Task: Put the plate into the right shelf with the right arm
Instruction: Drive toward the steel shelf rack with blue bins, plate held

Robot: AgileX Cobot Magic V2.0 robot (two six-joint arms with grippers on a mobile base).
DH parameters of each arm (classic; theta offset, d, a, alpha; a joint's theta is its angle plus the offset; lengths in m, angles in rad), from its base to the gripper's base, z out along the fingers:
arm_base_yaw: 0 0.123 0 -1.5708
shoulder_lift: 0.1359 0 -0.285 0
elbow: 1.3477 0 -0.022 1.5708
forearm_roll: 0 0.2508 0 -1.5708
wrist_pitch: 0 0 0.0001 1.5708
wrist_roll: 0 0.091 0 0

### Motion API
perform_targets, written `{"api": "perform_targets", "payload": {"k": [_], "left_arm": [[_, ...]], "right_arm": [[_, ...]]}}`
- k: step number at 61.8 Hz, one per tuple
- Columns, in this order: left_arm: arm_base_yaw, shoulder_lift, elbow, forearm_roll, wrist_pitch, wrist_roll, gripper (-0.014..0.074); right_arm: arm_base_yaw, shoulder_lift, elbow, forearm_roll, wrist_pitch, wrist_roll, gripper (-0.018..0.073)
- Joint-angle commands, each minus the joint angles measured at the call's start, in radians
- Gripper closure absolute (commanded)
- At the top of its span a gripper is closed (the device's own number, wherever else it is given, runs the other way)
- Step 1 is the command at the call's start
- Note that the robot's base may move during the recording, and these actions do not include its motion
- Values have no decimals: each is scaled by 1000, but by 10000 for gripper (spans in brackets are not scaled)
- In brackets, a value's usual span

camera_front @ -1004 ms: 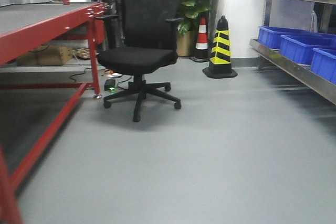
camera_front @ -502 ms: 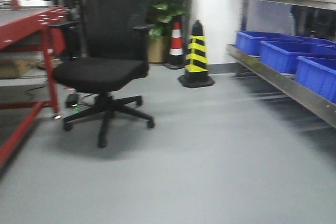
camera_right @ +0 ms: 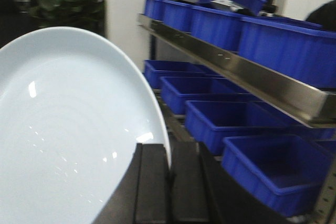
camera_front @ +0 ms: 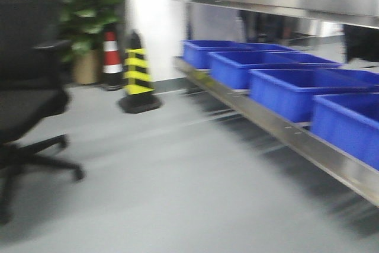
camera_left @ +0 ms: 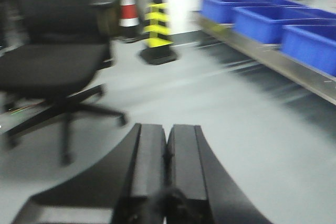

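Observation:
In the right wrist view a round white plate fills the left half of the picture, held on edge. My right gripper is shut on the plate's rim. The right shelf, shiny steel rails carrying blue bins, stands just ahead and to the right of the plate. In the front view that shelf runs along the right side. My left gripper hangs over the grey floor, shut with nothing between its fingers. The plate does not show in the front view.
A black office chair stands at the left, also seen as the chair in the left wrist view. A black-and-yellow cone and a red-and-white cone stand by the white wall, beside a potted plant. Grey floor lies between chair and shelf.
The front view has swung to the right: chair and cones slid left, the red table left the picture, and the shelf with blue bins now fills the right side.

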Motion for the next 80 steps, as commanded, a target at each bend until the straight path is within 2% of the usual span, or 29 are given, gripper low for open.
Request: {"api": "perform_targets", "payload": {"k": [1, 80], "left_arm": [[0, -7, 8, -8, -84, -3, 643], [0, -7, 8, -8, -84, -3, 643]], "right_arm": [[-4, 19, -31, -19, -87, -5, 530], [-4, 19, -31, -19, -88, -5, 530]]}}
